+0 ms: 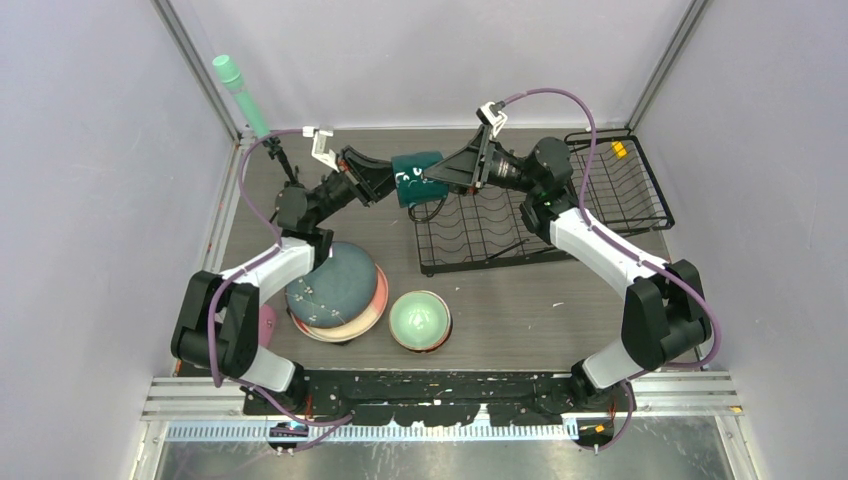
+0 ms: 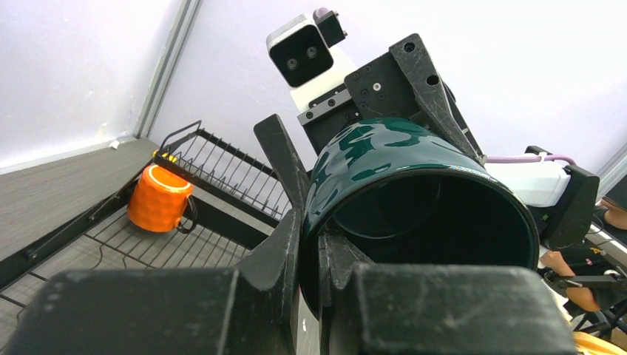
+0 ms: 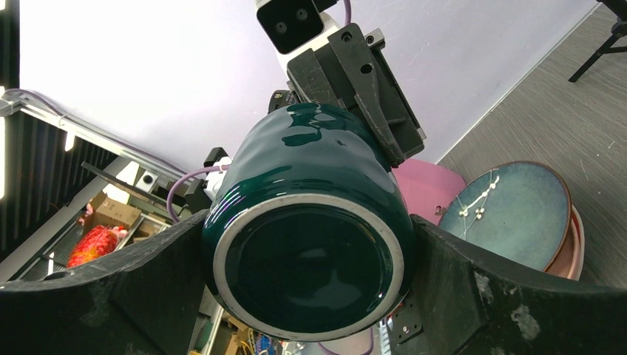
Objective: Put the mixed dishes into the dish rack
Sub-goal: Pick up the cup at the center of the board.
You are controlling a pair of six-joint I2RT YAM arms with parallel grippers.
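**Airborne handover — drop risk**

Top: dark teal mug (image 1: 415, 178) above dish rack (image 1: 480, 268) corner.
Left wrist: left gripper (image 2: 307, 237) pinches its rim.
Right wrist: right gripper (image 3: 310, 222) splayed around the base (no squeeze evident) — an early left release could drop it.

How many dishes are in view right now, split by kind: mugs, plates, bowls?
Mugs: 2 (dark teal mug, orange mug)
Plates: 2 (dark teal speckled plate, pink plate)
Bowls: 1 (mint-green bowl, right side up; only a dark reddish rim shows under it)
Total: 5
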